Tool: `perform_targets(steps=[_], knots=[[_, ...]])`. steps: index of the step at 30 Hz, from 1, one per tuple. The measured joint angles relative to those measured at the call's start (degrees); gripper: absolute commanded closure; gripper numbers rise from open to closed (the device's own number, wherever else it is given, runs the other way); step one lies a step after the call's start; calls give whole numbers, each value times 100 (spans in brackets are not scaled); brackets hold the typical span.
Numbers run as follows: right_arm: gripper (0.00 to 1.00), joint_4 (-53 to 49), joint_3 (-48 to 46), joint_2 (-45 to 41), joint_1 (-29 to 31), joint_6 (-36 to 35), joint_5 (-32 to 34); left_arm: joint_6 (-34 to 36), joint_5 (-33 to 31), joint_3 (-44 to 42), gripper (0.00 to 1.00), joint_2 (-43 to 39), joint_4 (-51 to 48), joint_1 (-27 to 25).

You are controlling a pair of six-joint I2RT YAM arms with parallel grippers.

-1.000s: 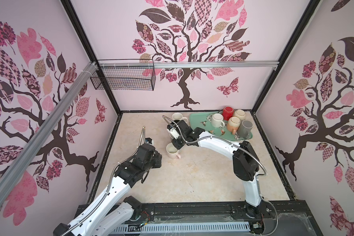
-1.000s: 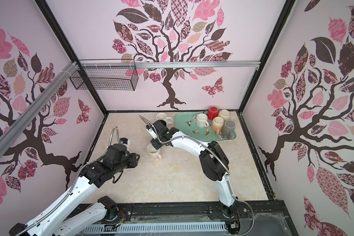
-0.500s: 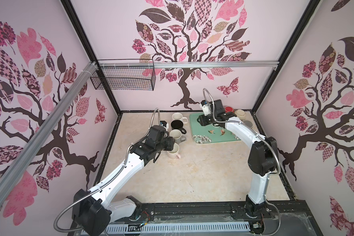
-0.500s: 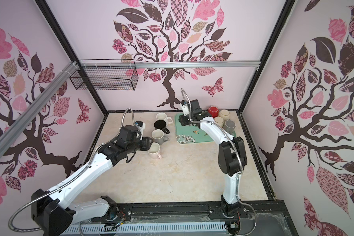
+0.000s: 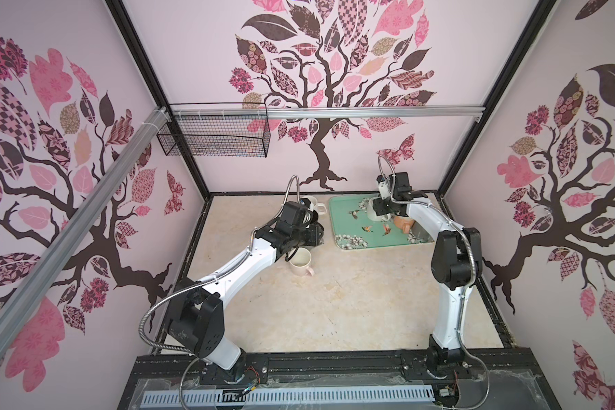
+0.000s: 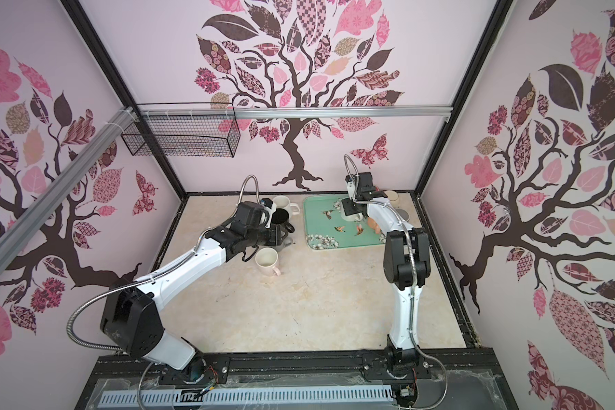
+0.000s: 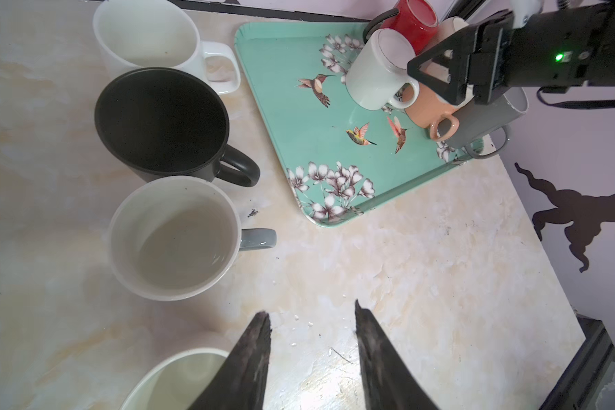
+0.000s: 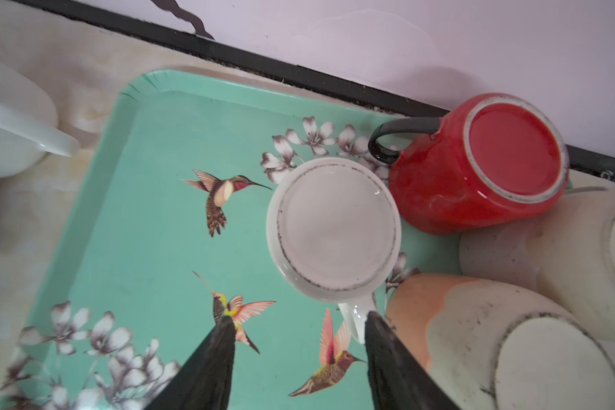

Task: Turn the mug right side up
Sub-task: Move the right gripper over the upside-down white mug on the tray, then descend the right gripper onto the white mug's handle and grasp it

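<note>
Several mugs stand upside down at the far end of the teal tray (image 8: 150, 220). The nearest to my right gripper (image 8: 299, 317) is a white mug (image 8: 334, 227), bottom up, with its handle (image 8: 355, 316) beside one fingertip. That gripper hovers over the tray, open and holding nothing; in both top views it (image 5: 382, 209) (image 6: 350, 209) covers part of the white mug. My left gripper (image 7: 310, 312) is open over bare table beside a pale pink mug (image 5: 300, 262) that stands upright.
A red mug (image 8: 476, 170), a peach mug (image 8: 458, 319), a cream mug (image 8: 565, 248) and a grey mug (image 7: 483, 120) crowd round the white one, bottoms up. A white mug (image 7: 146, 35), a black mug (image 7: 160, 120) and a grey mug (image 7: 174, 238) stand upright left of the tray.
My right gripper left the pale pink mug on the table, swung over to the tray and opened wider. My left arm reached forward to the row of upright mugs.
</note>
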Motion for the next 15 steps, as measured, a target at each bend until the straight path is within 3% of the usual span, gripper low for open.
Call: perform_targets(steps=[10, 15], knots=[[34, -175, 391, 597, -372, -68, 61, -22, 96, 96, 57, 66, -24, 0], [46, -461, 1132, 1082, -376, -37, -46, -24, 87, 96, 57, 92, -52, 0]])
